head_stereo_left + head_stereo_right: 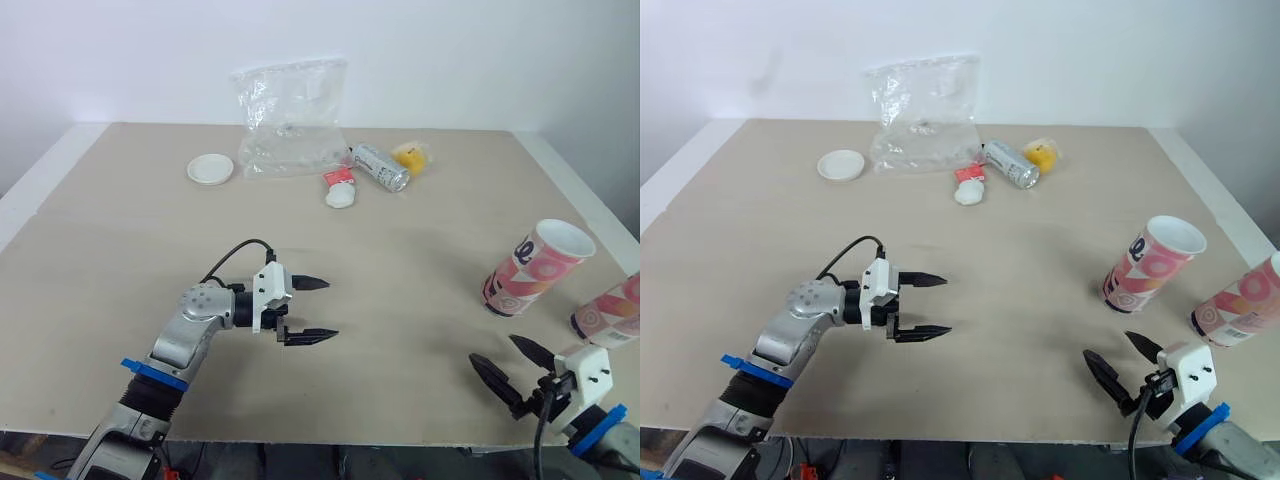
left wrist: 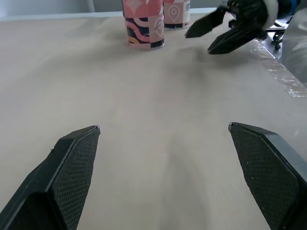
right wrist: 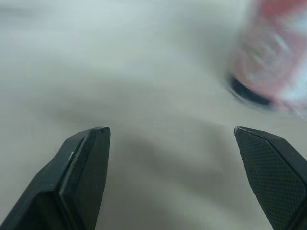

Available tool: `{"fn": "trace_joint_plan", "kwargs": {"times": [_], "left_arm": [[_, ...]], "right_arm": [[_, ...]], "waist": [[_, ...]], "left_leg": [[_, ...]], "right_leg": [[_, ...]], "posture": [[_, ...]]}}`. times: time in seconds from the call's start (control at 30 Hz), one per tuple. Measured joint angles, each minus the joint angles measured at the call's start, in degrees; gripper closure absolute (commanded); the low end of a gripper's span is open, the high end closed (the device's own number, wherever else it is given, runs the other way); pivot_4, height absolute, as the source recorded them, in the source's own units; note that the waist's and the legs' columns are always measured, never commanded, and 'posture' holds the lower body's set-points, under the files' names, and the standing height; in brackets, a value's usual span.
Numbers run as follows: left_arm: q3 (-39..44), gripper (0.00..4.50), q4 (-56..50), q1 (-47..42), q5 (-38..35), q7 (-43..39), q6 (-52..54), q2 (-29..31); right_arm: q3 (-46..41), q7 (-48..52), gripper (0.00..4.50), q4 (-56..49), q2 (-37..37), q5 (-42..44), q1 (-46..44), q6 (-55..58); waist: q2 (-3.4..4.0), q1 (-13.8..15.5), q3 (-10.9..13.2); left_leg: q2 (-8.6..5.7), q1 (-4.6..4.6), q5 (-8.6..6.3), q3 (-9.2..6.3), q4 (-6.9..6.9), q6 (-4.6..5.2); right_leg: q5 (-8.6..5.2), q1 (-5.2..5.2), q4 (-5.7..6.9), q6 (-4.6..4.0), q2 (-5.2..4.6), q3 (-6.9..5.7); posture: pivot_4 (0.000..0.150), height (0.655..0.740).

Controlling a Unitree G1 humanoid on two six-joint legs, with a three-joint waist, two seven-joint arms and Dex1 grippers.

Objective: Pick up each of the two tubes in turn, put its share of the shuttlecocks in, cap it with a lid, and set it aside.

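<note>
Two pink patterned tubes stand open-topped at the table's right: one point(image 1: 535, 268) further in, the other point(image 1: 610, 312) at the right edge. A white round lid point(image 1: 210, 169) lies at the far left-centre. A small red packet with a white lump beside it lies near the far middle. My left gripper point(image 1: 330, 308) hovers open over the bare table near the front-centre, pointing toward the tubes point(image 2: 144, 24). My right gripper point(image 1: 493, 349) is open and empty near the front edge, just in front of the nearer tube point(image 3: 276, 57).
A crumpled clear plastic bag point(image 1: 292, 120) stands at the back centre. Beside it lie a silver can point(image 1: 380, 167) and a yellow object point(image 1: 412, 155). The beige table point(image 1: 120, 260) ends close behind my right gripper, and a white wall bounds the far side.
</note>
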Motion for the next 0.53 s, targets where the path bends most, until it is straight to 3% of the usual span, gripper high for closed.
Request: {"fn": "trace_joint_plan", "kwargs": {"times": [0.27,0.53], "left_arm": [[1.6,0.00,0.7,1.5,2.3,2.8,-0.9,3.7],[6.9,0.00,-1.8,6.8,2.4,5.9,0.0,9.3]], "right_arm": [[15.4,13.4,0.07,6.1,-3.2,-1.7,-19.5,-2.1],[18.3,20.5,0.07,21.6,-4.4,-4.8,-29.3,-6.4]], "waist": [[-0.14,0.5,0.1],[-0.15,0.7,0.1]], "left_leg": [[-0.05,-0.14,0.08,-0.09,0.00,0.06],[-0.11,-0.23,-0.15,-0.22,-0.05,-0.11]], "right_leg": [[0.00,-0.03,-0.02,0.03,0.04,-0.02],[-0.10,-0.02,0.00,0.18,0.05,-0.05]], "posture": [[0.150,0.7400],[0.150,0.7400]]}}
